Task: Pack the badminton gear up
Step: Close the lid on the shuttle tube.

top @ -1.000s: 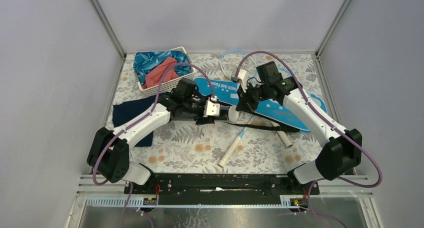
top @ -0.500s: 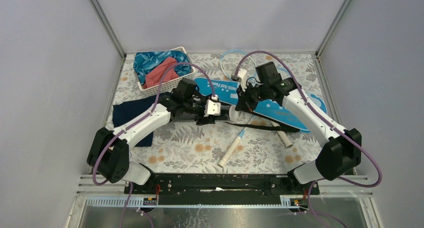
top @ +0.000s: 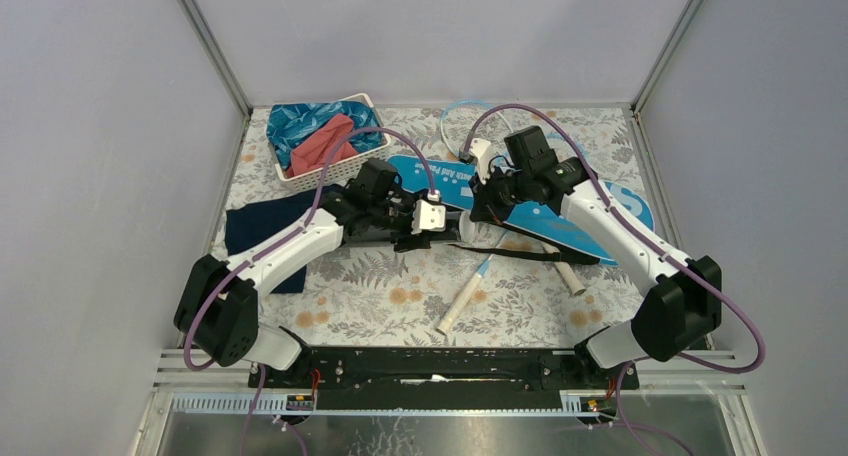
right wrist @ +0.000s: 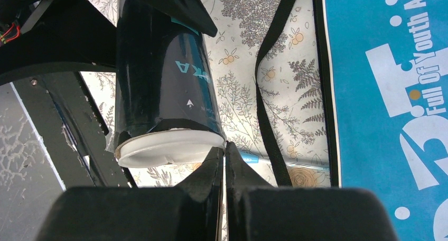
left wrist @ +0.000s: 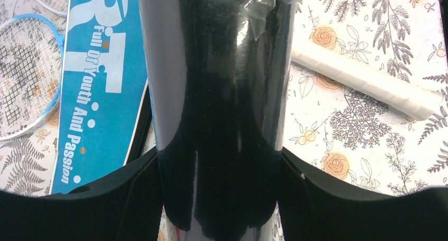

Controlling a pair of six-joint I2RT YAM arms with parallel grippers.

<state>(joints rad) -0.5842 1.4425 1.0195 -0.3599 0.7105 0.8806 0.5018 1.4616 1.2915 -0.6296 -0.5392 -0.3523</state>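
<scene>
left pincer (left wrist: pixel 219 177) grips the black tube (left wrist: pixel 219 82); right pincer (right wrist: pixel 224 154) closed, tips at its white cap (right wrist: pixel 169 148). likely capping: next, press it flush.

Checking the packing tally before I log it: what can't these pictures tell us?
- Tube contents: black tube is opaque, every view.
- Bag opening: top view, right arm crosses the blue bag.
- Tube's far end: left wrist view, bottom edge cuts it.

The basket (top: pixel 322 141) sits far left; cloth (top: pixel 252 231) before it; bag (left wrist: pixel 98 109) centre-right; tube (left wrist: pixel 222 103) just before bag.
</scene>
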